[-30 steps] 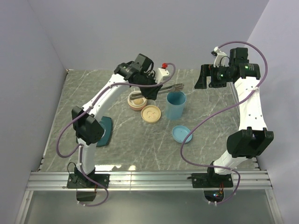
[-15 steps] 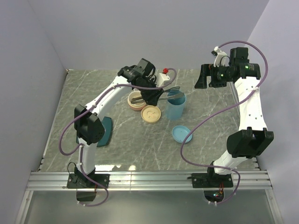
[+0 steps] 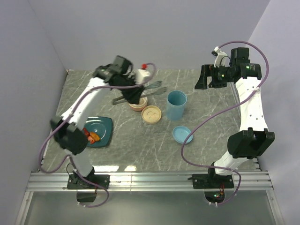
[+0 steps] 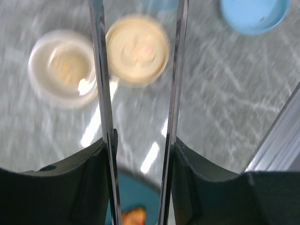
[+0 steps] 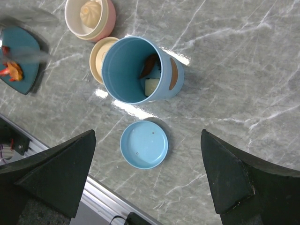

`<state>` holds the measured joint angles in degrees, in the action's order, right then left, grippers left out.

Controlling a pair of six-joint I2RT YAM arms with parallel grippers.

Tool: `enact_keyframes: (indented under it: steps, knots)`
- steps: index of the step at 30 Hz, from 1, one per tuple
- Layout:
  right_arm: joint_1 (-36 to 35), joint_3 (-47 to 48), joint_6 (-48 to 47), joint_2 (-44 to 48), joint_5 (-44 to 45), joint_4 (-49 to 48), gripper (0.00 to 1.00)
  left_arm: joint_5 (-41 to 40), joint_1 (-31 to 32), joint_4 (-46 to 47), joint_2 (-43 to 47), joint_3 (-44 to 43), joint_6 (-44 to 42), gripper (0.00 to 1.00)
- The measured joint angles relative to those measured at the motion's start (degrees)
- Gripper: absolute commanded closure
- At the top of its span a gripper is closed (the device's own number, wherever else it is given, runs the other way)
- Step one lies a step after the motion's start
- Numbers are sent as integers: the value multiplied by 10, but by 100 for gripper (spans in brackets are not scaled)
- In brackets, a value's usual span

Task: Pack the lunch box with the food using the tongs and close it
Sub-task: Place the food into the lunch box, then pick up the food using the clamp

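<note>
My left gripper (image 3: 134,93) is shut on the tongs (image 3: 151,86), holding them in the air above the pink-rimmed bowl (image 3: 138,105). In the left wrist view the tongs' two arms (image 4: 101,70) stand apart between my fingers (image 4: 86,164). A beige ball (image 5: 90,11) lies in the bowl. The blue lunch box cup (image 3: 176,104) stands open with a white piece (image 5: 152,87) and a dark piece inside. Red-orange shrimp pieces (image 3: 92,137) lie on the teal plate (image 3: 104,125). My right gripper (image 3: 209,78) hangs open and empty, high up, to the right of the cup.
A beige lid (image 3: 152,114) lies beside the bowl. A blue lid (image 3: 182,134) lies in front of the cup. The metal rail (image 3: 150,180) runs along the table's near edge, and grey walls close the back and sides.
My left arm has swung left, carrying the tongs from the blue cup to above the bowl. The tongs' arms have spread apart. The teal plate now shows. The right arm has not moved.
</note>
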<state>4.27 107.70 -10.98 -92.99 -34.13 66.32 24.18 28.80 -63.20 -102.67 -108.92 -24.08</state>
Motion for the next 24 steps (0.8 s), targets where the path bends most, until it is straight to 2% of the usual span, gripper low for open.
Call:
enact_keyframes:
  steps: [7, 19, 24]
  knots:
    - [0, 0, -7, -1, -13, 7, 0, -25, -181, -38, 174, 178, -64, 50]
    - [-2, 0, -9, -1, -24, 9, 0, -35, -444, -118, 297, 329, -195, 49]
    - [-8, 0, -9, -1, -24, 9, 0, -51, -515, -129, 351, 403, -218, 50]
